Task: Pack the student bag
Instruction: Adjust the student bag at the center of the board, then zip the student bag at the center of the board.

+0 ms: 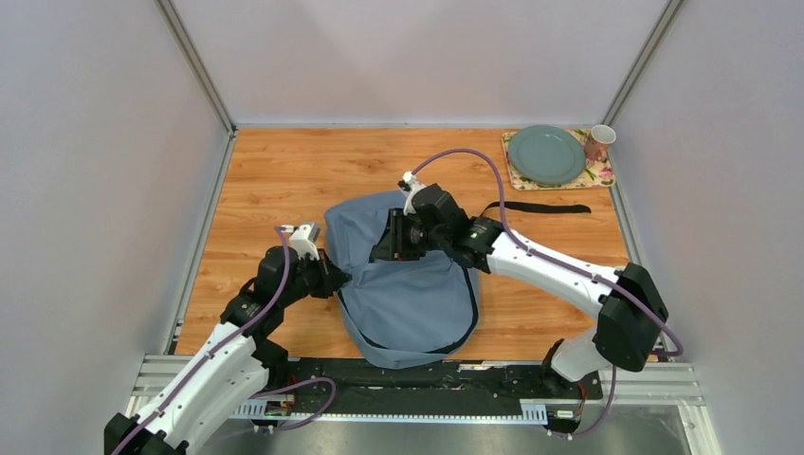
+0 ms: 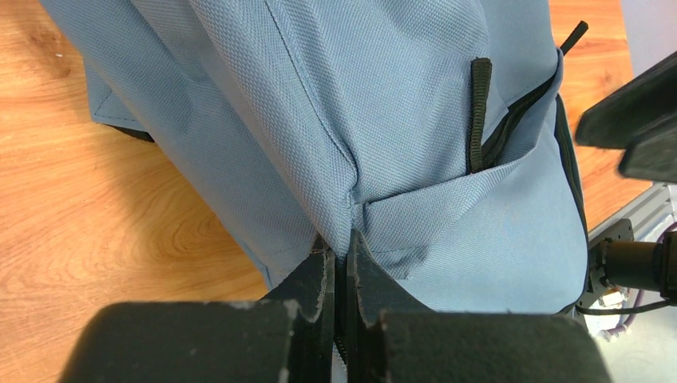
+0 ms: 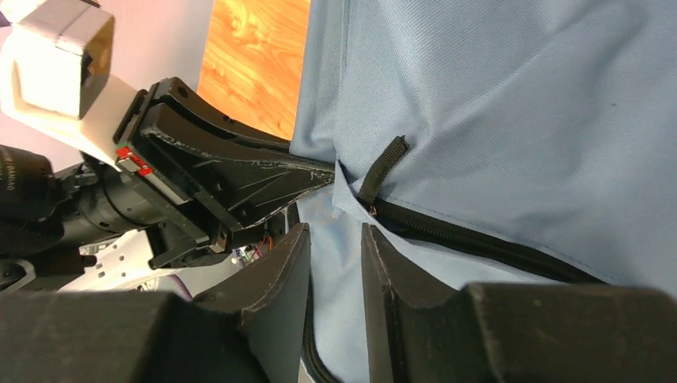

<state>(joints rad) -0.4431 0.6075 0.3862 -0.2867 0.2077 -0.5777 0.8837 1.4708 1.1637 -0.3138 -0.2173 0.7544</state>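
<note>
Student bag (image 1: 408,294) (grey-blue) pinched by left tool (image 2: 342,243); right tool (image 3: 335,233) slightly spread, apparently gripping nothing.

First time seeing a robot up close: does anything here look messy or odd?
Only the student bag: it lies slumped, fabric puckered where the left gripper pinches its edge, and a black strap trails loose over the table. Nothing spilled.

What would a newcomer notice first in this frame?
The grey-blue student bag lies crumpled mid-table, dwarfing everything else. The left gripper is pinched shut on a fold at its left edge, while the right gripper sits over its far part, jaws slightly apart. A green plate and a mug sit on a floral mat in the far right corner.
</note>
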